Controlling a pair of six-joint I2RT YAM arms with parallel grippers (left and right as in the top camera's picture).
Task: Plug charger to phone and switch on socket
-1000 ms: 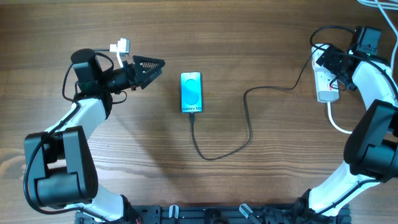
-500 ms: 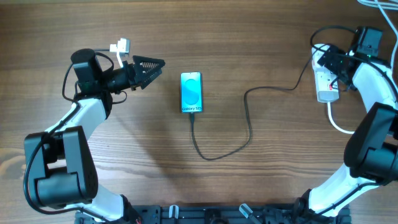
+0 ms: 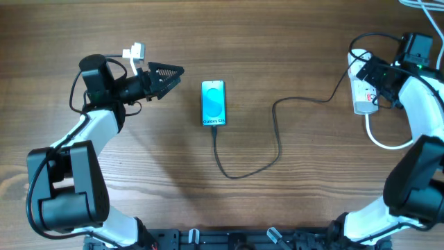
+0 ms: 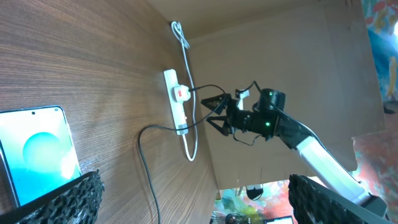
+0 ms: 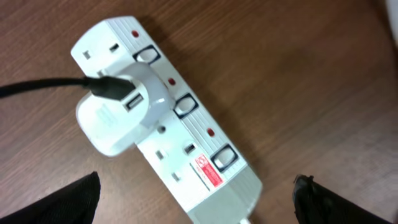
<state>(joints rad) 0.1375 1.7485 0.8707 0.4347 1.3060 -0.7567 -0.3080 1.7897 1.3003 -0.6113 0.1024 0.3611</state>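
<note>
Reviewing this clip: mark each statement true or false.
1. The phone lies screen up with its screen lit. True.
2. The left gripper is holding the phone. False: it is open, empty, and apart from the phone, off to one side of it.
3. The charger cable runs into a white adapter seated in the socket. True.
4. The right gripper is shut on the adapter. False: it is open above the socket and holds nothing.
5. The socket lies beside the left arm. False: it lies at the right arm's end of the table.
</note>
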